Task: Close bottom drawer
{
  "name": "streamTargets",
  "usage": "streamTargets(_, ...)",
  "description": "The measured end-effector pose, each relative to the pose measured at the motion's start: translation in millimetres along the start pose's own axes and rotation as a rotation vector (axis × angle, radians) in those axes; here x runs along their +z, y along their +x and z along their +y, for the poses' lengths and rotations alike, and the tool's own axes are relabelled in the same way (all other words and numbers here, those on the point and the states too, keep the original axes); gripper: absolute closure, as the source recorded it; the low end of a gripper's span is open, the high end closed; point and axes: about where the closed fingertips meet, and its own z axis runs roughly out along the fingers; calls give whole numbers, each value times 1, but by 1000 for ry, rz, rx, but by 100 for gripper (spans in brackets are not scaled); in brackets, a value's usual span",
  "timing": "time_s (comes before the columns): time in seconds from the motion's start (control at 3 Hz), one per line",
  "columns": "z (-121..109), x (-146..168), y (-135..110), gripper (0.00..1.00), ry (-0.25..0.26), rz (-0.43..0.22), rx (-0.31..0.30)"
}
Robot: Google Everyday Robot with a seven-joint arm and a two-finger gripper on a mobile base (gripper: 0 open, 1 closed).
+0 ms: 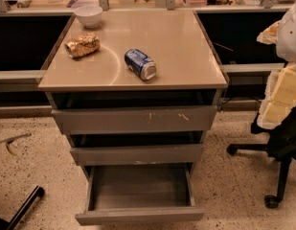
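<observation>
Step in hand looked like the approach; push not yet begun. Below the bench [176, 47] the bottom drawer [140, 190] stood pulled far out, lowest of three, front strip nearest camera. Next move called for contact on that strip and a straight push inward. Right gripper partly in view at the right edge; it was wide open.

We see warm yellow light from above, a pale shiny patch on the cabinet top [186, 47] by the blue can [140, 64], dark shadow inside the two upper drawers [114, 121], a dim bottom drawer [138, 188], everything a bit fuzzy, and the gripper partly in sight at the right edge.
</observation>
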Motion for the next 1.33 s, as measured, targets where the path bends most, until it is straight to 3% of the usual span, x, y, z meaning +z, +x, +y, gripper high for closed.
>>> streamTargets(0.33,0,0,0,0,0,0,0)
streamTargets(0.67,10,40,3,0,-51,-49,25)
streamTargets(1.0,42,130,5,0,-183,-176,64)
streamTargets(1.33,94,226,4,0,-309,-321,123)
